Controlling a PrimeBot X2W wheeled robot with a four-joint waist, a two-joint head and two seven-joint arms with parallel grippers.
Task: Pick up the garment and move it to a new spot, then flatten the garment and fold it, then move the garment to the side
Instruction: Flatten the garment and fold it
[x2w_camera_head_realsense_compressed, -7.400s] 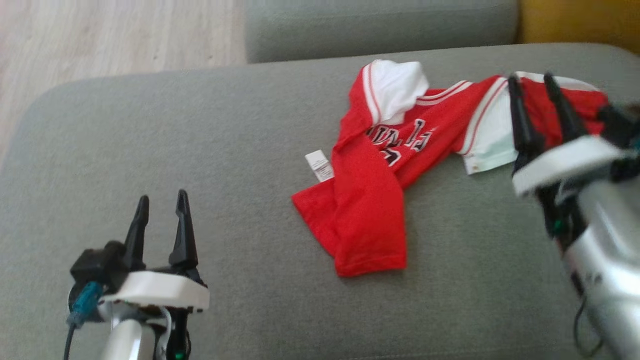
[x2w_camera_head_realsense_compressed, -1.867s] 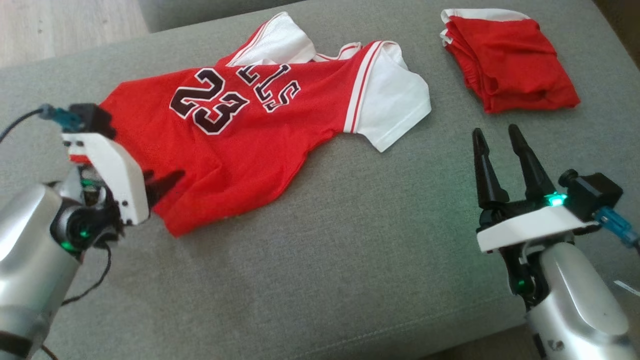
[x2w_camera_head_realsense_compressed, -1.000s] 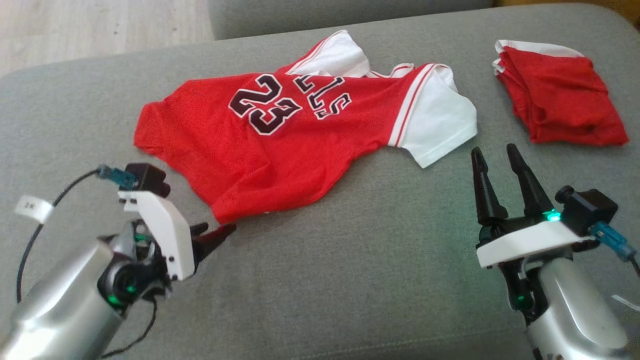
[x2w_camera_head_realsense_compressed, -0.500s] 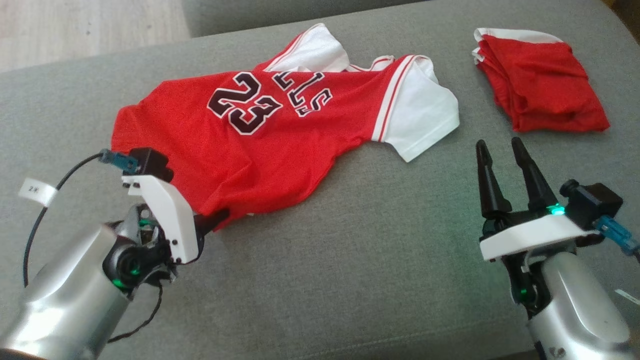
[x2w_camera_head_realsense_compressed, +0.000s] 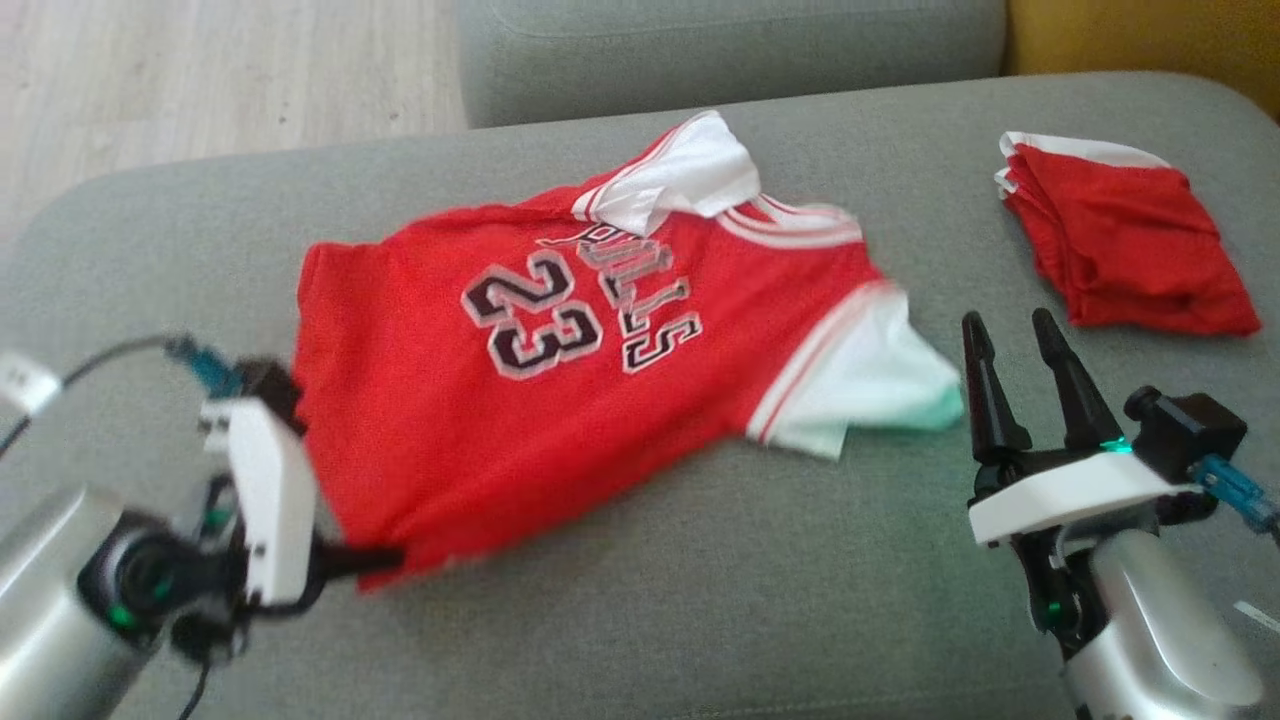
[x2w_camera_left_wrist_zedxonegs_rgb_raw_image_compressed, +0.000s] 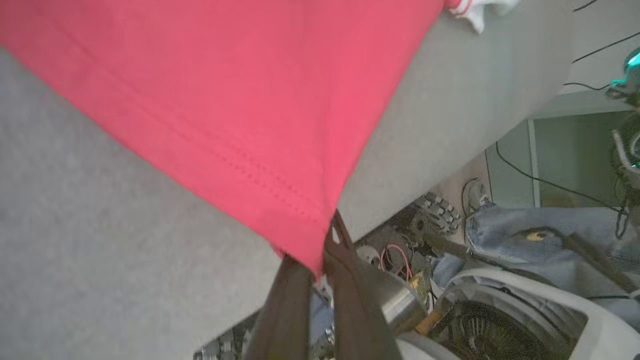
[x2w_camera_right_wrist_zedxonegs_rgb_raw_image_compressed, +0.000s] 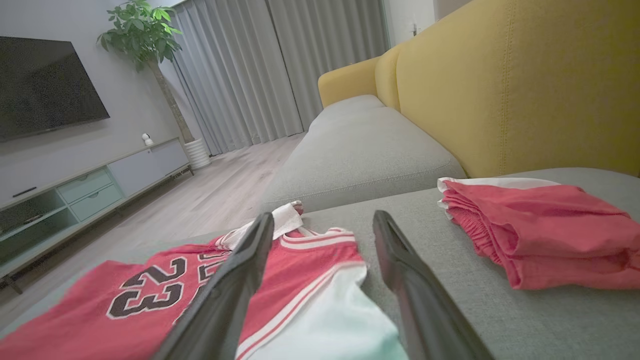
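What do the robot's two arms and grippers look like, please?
The left gripper and right gripper each have two long, tapering black fingers on a white wedge-shaped mount, over rounded silver forearms with small green lights. A black block with a teal plug sits beside each mount. The left one's thin black cable carries a white tag.

Soft daylight, motion-blurred head view

On the red jersey (x2w_camera_head_realsense_compressed: 450, 420) I read 23 in dark, white-edged digits; beside it I make out letters ending in LLS, the first ones blurred
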